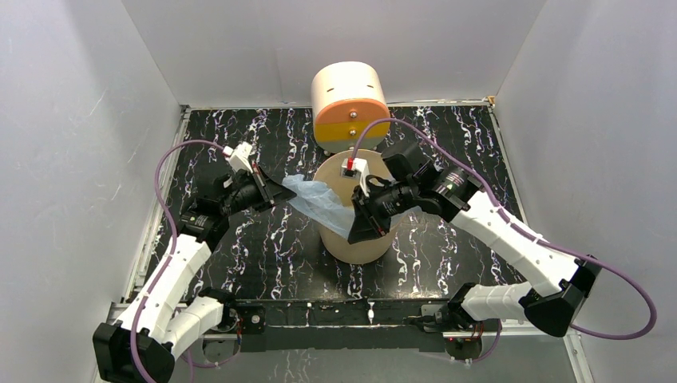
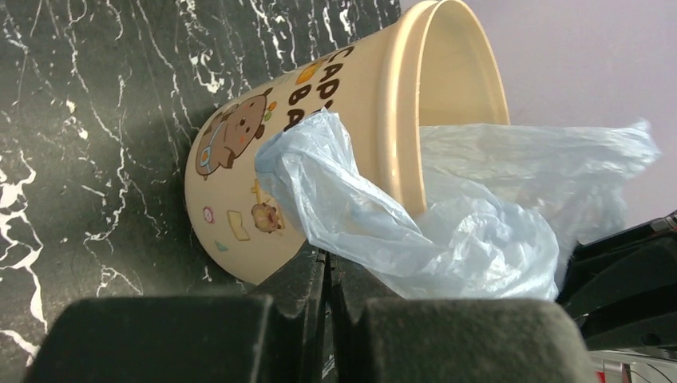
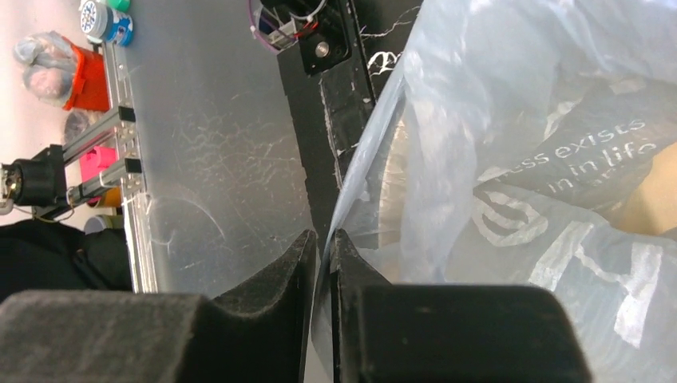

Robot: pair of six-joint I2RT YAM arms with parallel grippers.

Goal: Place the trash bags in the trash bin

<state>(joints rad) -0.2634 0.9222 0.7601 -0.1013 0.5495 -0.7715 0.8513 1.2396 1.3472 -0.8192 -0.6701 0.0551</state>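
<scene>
The beige trash bin (image 1: 359, 249) stands upright mid-table, with cartoon stickers on its side (image 2: 239, 136). The pale-blue trash bag (image 1: 319, 203) hangs across its near-left rim, partly over the mouth, stretched between both grippers. My left gripper (image 1: 278, 194) is left of the bin, shut (image 2: 329, 254), with the bag's crinkled edge (image 2: 447, 231) running into its tips. Over the bin's front rim, my right gripper (image 1: 357, 233) is shut (image 3: 322, 235) on a fold of the bag; the film with its white lettering (image 3: 519, 159) fills that view.
A cream cylinder with an orange-yellow front (image 1: 350, 104) stands just behind the bin. White walls close in the black marbled table (image 1: 239, 263) on three sides. A metal rail (image 3: 120, 159) and clutter lie beyond the grey surface at the table's open front.
</scene>
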